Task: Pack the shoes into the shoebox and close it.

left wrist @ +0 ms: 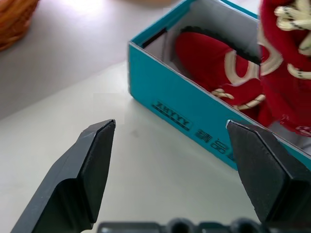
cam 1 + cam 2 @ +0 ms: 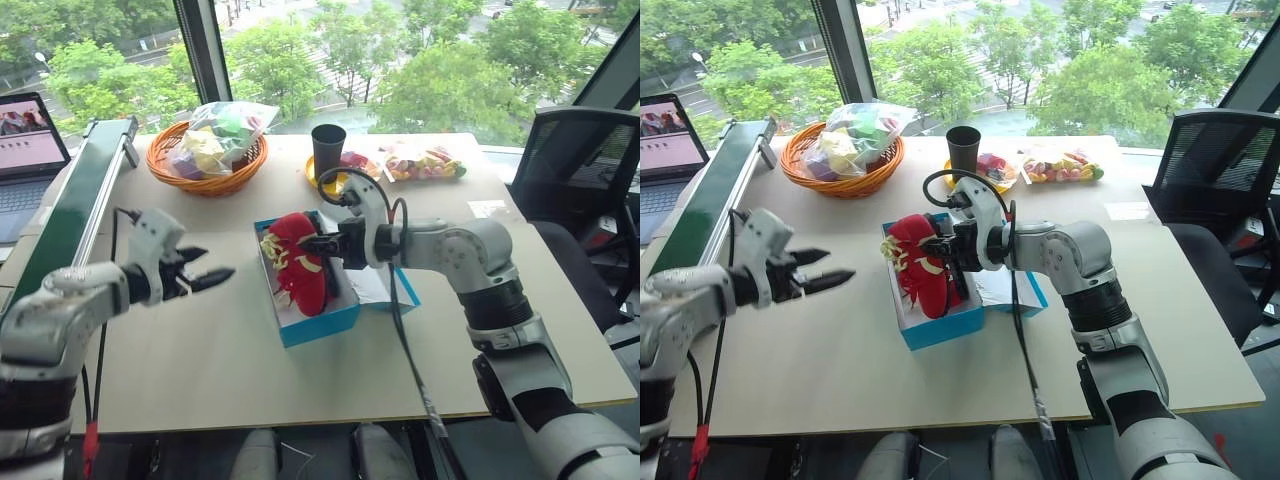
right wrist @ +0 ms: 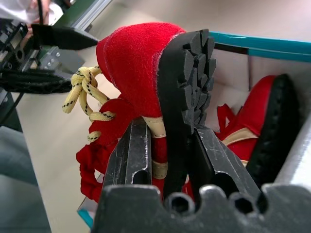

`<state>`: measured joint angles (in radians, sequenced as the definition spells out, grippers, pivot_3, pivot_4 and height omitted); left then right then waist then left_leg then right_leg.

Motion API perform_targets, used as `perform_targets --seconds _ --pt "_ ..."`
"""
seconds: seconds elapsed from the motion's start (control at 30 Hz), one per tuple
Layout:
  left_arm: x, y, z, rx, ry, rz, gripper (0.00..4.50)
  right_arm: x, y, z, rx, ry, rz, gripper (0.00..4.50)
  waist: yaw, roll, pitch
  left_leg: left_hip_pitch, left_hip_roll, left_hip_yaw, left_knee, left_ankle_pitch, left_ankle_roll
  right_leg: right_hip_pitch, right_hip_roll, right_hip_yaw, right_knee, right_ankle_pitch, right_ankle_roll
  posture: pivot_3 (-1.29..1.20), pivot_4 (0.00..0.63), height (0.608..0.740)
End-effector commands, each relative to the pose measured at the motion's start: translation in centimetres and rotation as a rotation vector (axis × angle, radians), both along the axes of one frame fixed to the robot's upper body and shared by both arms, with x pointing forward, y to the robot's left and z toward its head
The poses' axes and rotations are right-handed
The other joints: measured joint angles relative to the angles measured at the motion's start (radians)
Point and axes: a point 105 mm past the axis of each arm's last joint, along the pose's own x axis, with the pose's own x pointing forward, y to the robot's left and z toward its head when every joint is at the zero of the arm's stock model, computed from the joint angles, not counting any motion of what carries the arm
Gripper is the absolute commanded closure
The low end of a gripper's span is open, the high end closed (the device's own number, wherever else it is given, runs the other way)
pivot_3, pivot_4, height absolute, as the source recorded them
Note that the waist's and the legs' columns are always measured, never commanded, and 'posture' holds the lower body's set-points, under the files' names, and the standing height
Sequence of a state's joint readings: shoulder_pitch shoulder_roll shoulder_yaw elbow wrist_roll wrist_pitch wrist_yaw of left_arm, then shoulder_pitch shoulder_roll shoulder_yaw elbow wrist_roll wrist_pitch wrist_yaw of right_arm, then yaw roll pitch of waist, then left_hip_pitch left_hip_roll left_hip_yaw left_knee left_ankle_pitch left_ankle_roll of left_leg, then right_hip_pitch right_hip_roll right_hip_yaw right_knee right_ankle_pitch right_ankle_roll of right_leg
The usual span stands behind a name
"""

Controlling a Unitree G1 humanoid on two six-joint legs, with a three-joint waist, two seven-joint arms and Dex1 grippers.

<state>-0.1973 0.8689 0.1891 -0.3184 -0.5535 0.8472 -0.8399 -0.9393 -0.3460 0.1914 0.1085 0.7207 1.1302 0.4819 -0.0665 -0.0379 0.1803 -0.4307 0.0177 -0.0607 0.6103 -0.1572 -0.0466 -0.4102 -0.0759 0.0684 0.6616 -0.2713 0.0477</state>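
We see the shoebox (image 2: pixel 318 322), a rectangular turquoise cardboard carton with a white interior, open at the centre of the pale counter (image 2: pixel 200 350), with one fuzzy bright-red shoe (image 1: pixel 214 68) lying inside it. The right claw (image 3: pixel 167 145) is closed on the second shoe (image 3: pixel 141 63), pinching its lugged dark sole and red felt-like upper with cream-yellow laces, above the box. The left claw (image 2: pixel 210 270) stands at 9 o'clock of the box, spread wide and empty.

Fuzzy cloth shoes (image 2: pixel 300 262); matt cardboard shoebox (image 2: pixel 322 326).
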Motion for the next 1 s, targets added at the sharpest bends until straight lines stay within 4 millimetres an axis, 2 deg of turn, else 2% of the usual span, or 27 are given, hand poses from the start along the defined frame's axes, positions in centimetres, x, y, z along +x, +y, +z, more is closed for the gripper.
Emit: perform_targets --seconds 0.03,0.23,0.4,0.5,0.7,1.0 --pt "-0.9 -0.2 1.4 0.041 -0.074 -0.080 0.59 0.0 0.3 1.0 -0.002 -0.021 0.024 3.80 0.001 0.000 0.000 0.000 0.000 0.000 0.000 0.000 0.000 -0.001 0.000 0.000 0.001 0.000 0.000 0.00 0.150 0.740" --pt "-1.8 -1.1 1.2 0.048 -0.078 -0.151 0.59 0.7 0.9 -0.4 -0.056 -0.011 0.018 3.80 0.003 0.000 0.000 0.001 0.000 0.000 0.002 0.000 0.000 0.000 0.001 0.000 0.001 0.000 0.000 0.00 0.150 0.740" --pt "-2.4 -1.4 1.0 0.076 -0.073 -0.192 0.59 2.0 1.2 -2.1 -0.106 0.004 -0.013 3.80 0.001 0.000 0.000 0.001 0.001 0.000 0.001 0.000 0.000 0.000 0.001 0.000 0.001 0.000 0.000 0.00 0.150 0.740" --pt "-2.2 -0.8 1.1 0.089 -0.079 -0.162 0.59 2.4 1.4 -0.7 -0.103 -0.004 -0.006 3.80 0.000 0.000 0.000 0.002 0.001 0.000 0.002 0.000 0.000 0.000 0.001 0.000 0.002 0.000 -0.001 0.00 0.150 0.740" --pt "-2.5 -0.5 0.4 0.085 -0.064 -0.133 0.59 1.8 1.9 2.3 -0.080 -0.003 0.029 3.80 0.000 0.001 0.000 0.002 0.001 0.000 0.001 0.000 0.000 0.001 0.001 0.000 0.002 0.000 0.000 0.00 0.150 0.740" --pt "-2.4 -0.6 -0.2 0.082 -0.055 -0.111 0.59 1.4 2.9 2.1 -0.103 0.008 0.055 3.80 -0.002 0.001 0.000 0.001 0.001 0.001 0.001 0.000 0.000 -0.001 0.001 0.000 0.002 0.000 -0.001 0.00 0.150 0.740"
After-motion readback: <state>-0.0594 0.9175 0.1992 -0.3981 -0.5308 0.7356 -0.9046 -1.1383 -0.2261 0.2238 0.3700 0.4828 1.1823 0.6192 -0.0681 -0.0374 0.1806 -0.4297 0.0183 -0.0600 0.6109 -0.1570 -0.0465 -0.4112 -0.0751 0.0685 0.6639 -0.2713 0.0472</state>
